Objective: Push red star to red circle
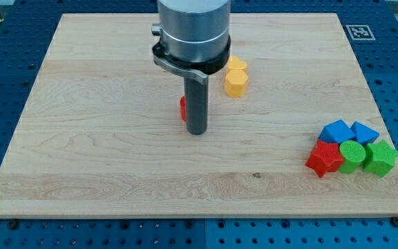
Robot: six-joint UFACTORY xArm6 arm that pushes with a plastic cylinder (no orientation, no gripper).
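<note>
Nearest the camera sat the red star (325,159), low on the view's right of the wooden board (102,159), at the front-left corner of a tight cluster. Touching it on the right was a green round block (352,155), then a green star (381,158) beside that. Behind them, twd the view's top, were two blue blocks: one blocky (336,131), one wedge-like (365,131), exact shapes hard to call. All five looked packed together, touching or nrly so.

My tip (197,131) was down on the board near centre, well apart from the red star, which lay far to the tip's right and a bit twd the view's bottom. No fingers on this rig, just the straight dark rod under the grey housing, so nothing to be apart or clamped; the tip was not touching the star.

Just beside the rod on its left, a red block (183,108) peeked out, mostly hidden behind the rod; prob the red circle, but shape couldn't be confirmed. It looked to be touching or v. close to the rod, couldn't tell which.

Two yellow blocks stood near the view's top, right of the rod: a hexagon-ish one (235,82) in front, another (237,65) right behind it, partly hidden by the housing.
</note>
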